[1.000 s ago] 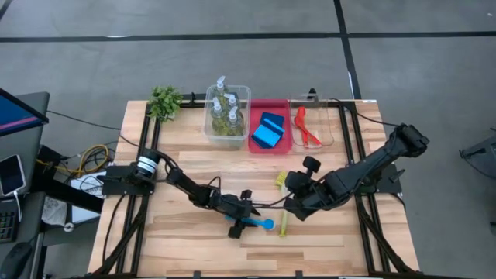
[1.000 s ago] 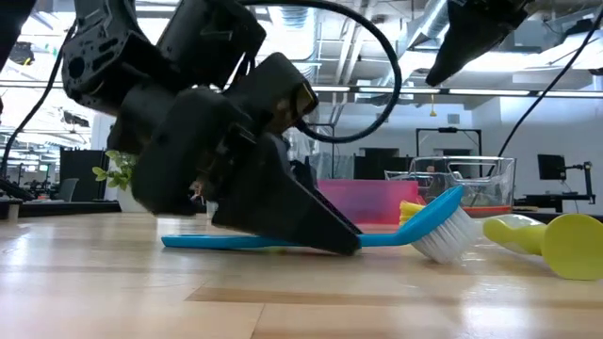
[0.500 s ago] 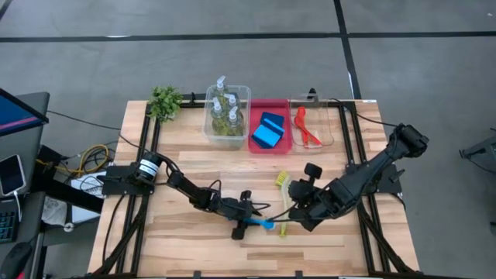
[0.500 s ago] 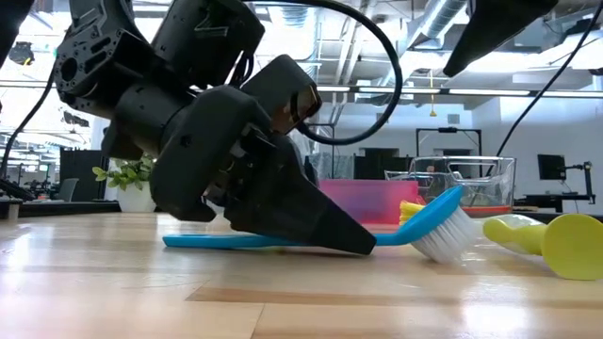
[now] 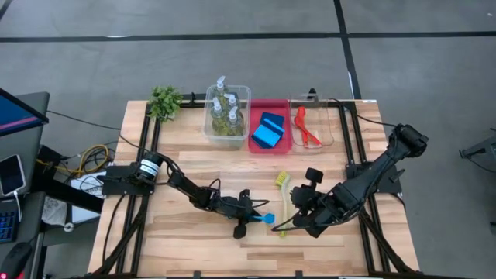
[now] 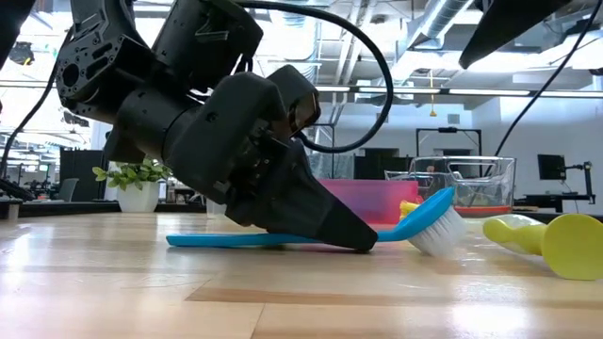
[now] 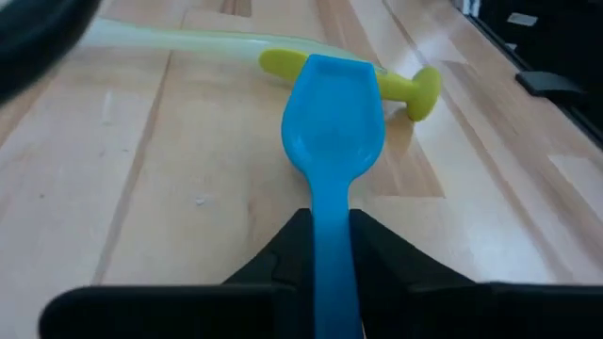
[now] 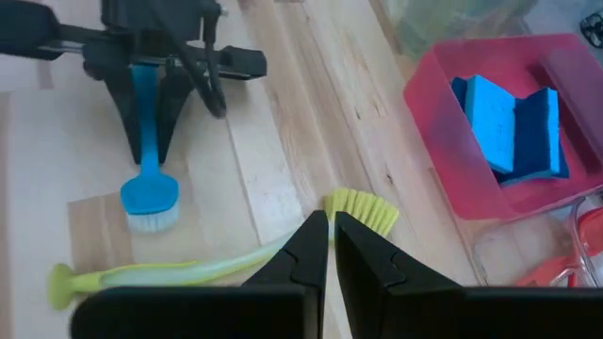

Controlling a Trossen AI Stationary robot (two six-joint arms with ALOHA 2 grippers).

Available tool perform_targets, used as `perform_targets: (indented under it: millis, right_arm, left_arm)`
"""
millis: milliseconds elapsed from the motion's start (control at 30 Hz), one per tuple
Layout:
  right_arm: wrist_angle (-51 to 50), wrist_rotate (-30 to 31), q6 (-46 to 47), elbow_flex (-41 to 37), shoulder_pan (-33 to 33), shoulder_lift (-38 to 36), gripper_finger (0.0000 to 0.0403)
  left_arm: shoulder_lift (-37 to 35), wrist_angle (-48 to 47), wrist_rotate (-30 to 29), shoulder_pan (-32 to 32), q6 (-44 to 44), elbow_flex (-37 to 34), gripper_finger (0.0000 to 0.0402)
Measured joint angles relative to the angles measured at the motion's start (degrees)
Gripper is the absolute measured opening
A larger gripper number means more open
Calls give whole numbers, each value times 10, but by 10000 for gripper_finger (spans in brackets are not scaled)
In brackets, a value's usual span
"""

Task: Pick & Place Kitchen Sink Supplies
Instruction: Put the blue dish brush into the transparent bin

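Left gripper [image 5: 249, 223] has its fingers closed on the blue brush [image 7: 332, 160] handle, near the table's 6 o'clock edge; the handle runs 9-to-3, head at 3. Right gripper [image 8: 330, 231], fingers together and empty, hovers over the yellow-green brush [image 5: 282, 208]

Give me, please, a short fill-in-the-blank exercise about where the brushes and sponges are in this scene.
1. The left gripper is shut on the handle of the ____ brush.
2. The blue sponges lie in the ____ tray.
3. The yellow-green brush lies on the ____.

Missing words: blue; red; table
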Motion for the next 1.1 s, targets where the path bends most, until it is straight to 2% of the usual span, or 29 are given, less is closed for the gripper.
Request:
perform_targets:
  millis: [100,267,367,500,733,967,1100]
  right_arm:
    - [0,0,0,0,12,0,17]
    - [0,0,0,0,35,0,17]
    - [0,0,0,0,47,0,17]
    - [0,0,0,0,57,0,17]
    - [0,1,0,0,67,0,17]
    - [13,1,0,0,66,0,17]
    - [18,3,0,0,66,0,17]
  left_arm:
    - [1,13,-1,-1,-4,-1,51]
    - [-9,19,-20,-2,-21,-2,72]
    - [-25,15,-25,-1,-26,-3,66]
    - [-59,21,-30,0,-22,-2,50]
    - [-127,22,-76,1,-17,-20,69]
    - [-196,22,-98,7,-14,-38,51]
    - [-234,25,-118,10,-13,-38,64]
